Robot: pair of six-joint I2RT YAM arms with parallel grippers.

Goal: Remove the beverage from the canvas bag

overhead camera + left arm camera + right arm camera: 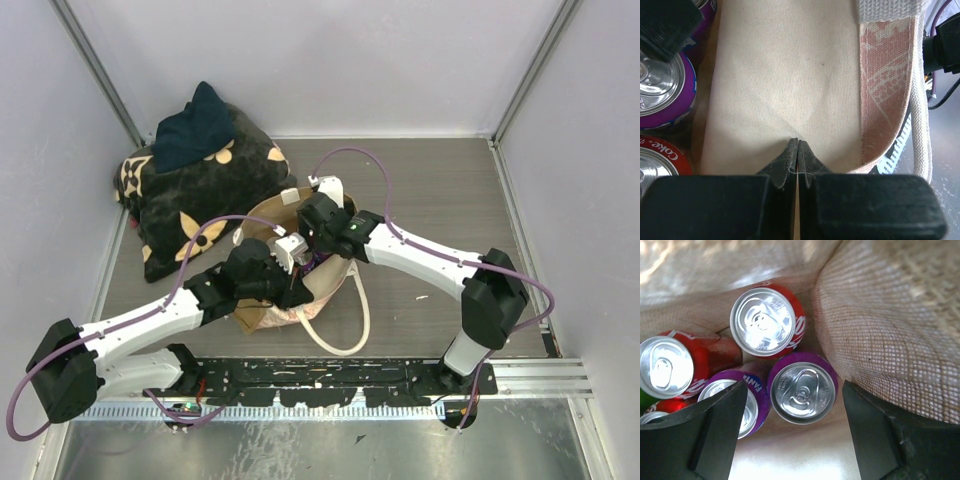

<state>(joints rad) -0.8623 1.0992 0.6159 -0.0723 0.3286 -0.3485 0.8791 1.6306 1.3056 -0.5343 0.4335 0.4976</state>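
Note:
The tan canvas bag stands open at mid-table, one cream handle hanging toward the near side. My left gripper is shut on the bag's near wall; in the left wrist view its tips pinch the cream fabric. My right gripper is inside the bag's mouth, open, its fingers either side of a purple can and above it. Beside that can stand a purple Fanta can and two red Coke cans.
A black cushion with tan flowers lies at the back left, a dark blue cloth on top. The bag's woven inner wall presses close against my right finger. White walls enclose the table on three sides.

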